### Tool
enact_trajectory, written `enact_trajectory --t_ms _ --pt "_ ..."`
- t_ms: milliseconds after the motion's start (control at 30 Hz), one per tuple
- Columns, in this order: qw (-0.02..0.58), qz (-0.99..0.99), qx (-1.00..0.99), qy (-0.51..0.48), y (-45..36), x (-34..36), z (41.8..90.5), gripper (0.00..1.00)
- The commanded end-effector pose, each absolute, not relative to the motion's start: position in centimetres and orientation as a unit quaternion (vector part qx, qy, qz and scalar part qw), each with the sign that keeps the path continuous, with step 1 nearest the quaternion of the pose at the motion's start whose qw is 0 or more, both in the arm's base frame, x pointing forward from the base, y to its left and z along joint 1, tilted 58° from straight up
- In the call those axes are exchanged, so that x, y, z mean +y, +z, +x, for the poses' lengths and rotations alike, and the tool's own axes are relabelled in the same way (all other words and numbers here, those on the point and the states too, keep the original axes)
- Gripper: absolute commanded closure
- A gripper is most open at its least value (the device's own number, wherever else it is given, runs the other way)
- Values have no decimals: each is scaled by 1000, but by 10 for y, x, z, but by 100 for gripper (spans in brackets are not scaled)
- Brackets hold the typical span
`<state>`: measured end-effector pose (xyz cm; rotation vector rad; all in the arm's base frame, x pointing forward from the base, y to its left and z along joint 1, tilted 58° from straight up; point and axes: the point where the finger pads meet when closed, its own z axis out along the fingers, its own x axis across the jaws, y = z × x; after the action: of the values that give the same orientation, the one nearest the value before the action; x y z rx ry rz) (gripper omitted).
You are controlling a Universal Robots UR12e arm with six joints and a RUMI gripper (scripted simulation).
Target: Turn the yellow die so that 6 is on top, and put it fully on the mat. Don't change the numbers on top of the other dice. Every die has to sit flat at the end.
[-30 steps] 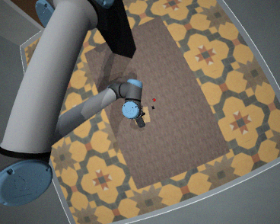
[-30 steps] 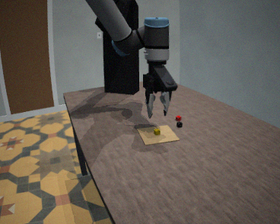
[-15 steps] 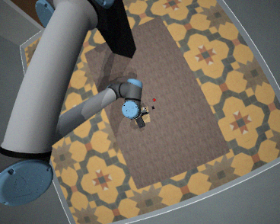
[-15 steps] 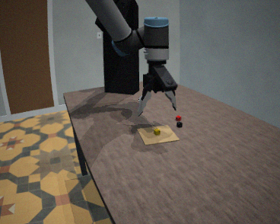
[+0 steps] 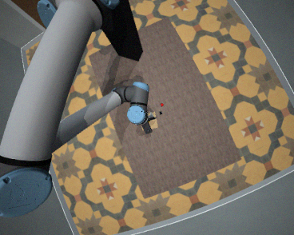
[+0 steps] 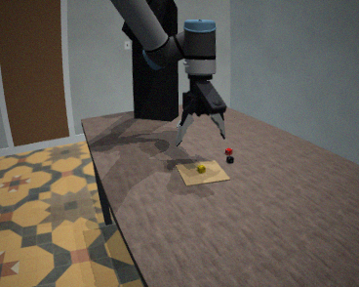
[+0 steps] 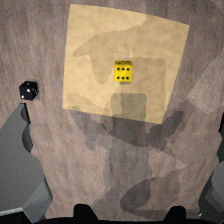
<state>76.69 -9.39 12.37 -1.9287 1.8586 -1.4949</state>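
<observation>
- Yellow die: flat on mat, six up; I judge it light, rigid, slick; pinch opposite side faces.
- Fingers: spread wide, empty, above bench.

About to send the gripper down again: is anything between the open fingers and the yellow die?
Nothing visible is. The open gripper hangs above the mat, and the yellow die lies uncovered on it. The black die and red die sit off to one side on the table.
</observation>
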Motion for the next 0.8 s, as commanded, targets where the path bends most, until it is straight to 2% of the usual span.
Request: enact_trajectory --t_ms 0,233,767 --pt "38 -629 605 -487 140 -74 745 0" --pt "38 -629 605 -487 163 -51 717 0" --pt "38 -629 605 -487 174 -40 704 0"
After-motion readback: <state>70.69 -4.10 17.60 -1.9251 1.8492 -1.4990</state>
